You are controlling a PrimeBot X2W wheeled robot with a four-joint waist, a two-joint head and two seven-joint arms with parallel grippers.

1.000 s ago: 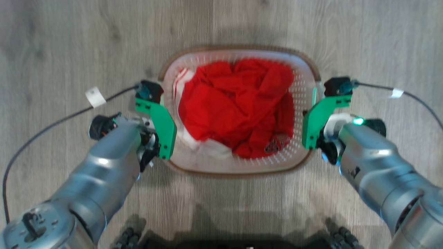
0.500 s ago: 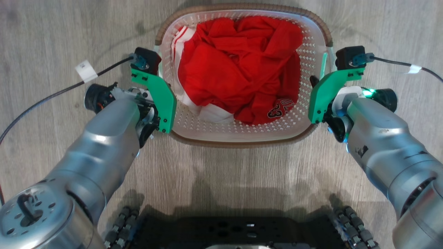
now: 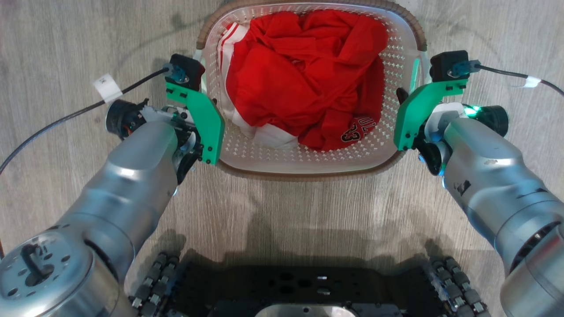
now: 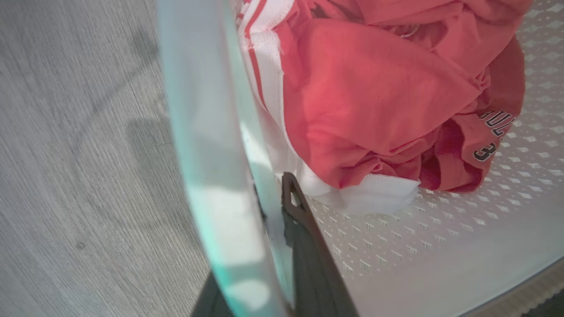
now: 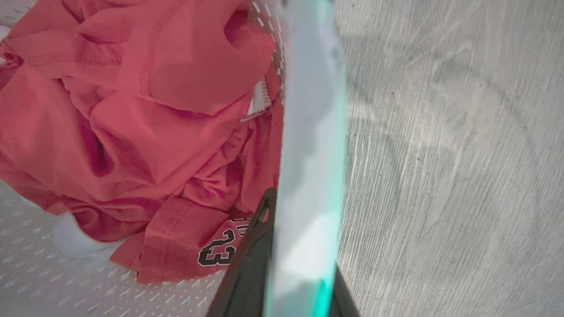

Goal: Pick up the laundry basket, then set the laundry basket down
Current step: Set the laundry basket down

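Since a second ago the laundry basket point(image 3: 308, 162) looms larger and higher in my head view and my base has entered the bottom edge. My head has shifted, and I judge the lowering is done. My left gripper point(image 4: 264, 207) is clamped on its left side, one finger inside and one outside. My right gripper point(image 5: 299, 229) clamps the right side likewise. The basket is between them on the floor point(image 3: 282, 215), red clothes point(image 3: 304, 75) inside. Next I must open both grippers.
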